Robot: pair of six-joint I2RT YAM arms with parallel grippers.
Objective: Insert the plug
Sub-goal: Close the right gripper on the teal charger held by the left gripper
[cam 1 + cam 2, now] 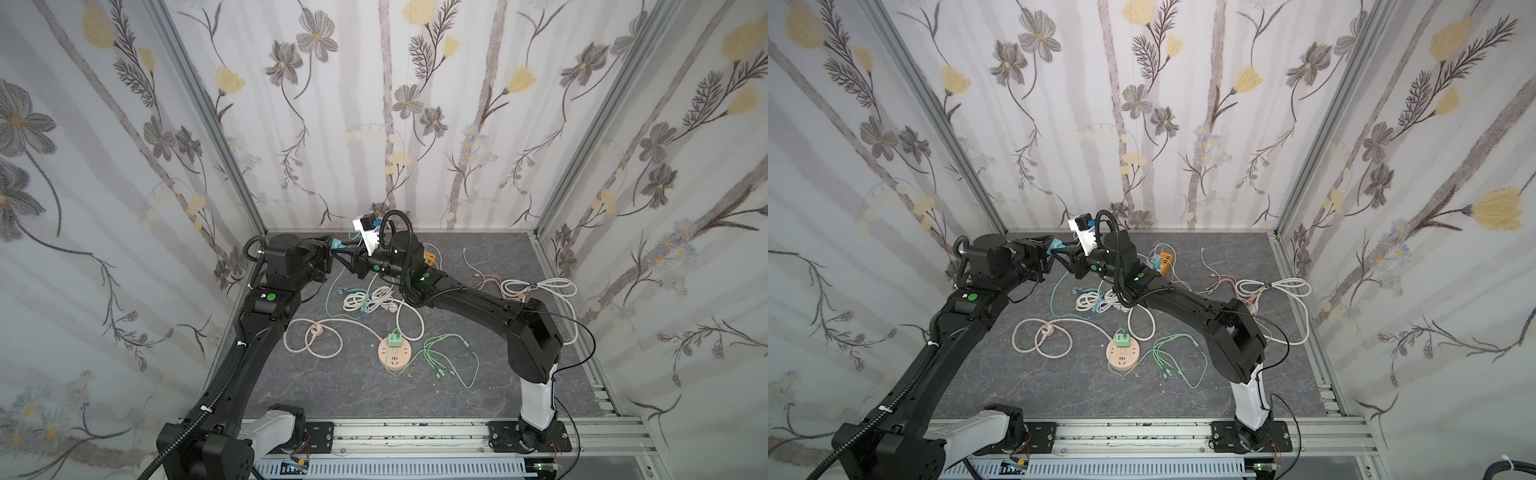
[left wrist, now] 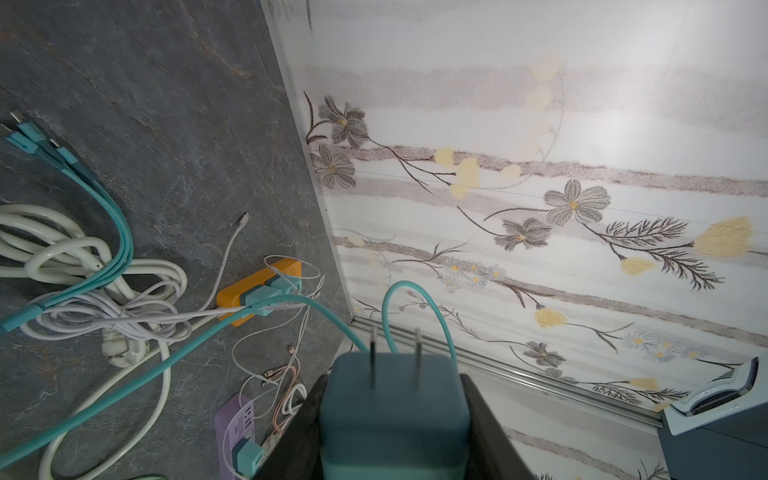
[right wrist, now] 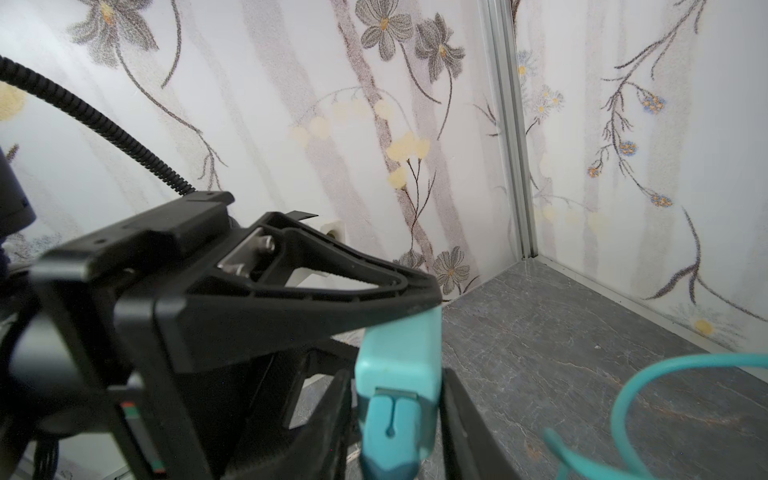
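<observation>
Teal plug (image 2: 395, 419), prongs bare, sits clamped in the left gripper (image 2: 394, 380), the right gripper (image 3: 398, 386) also closed on its sides.

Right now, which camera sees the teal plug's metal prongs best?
The left wrist view: the teal plug sits close up, both prongs plain to see. The right wrist view shows only its cable side; both top views, a tiny teal speck.

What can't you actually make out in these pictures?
teal plug: tiny in both top views, mostly covered by the left fingers and right fingers.
How hard the right fingers press it: no view can show that.
orange power strip: partly behind the right arm in both top views.
purple power strip: left wrist view, cut off by the edge.
</observation>
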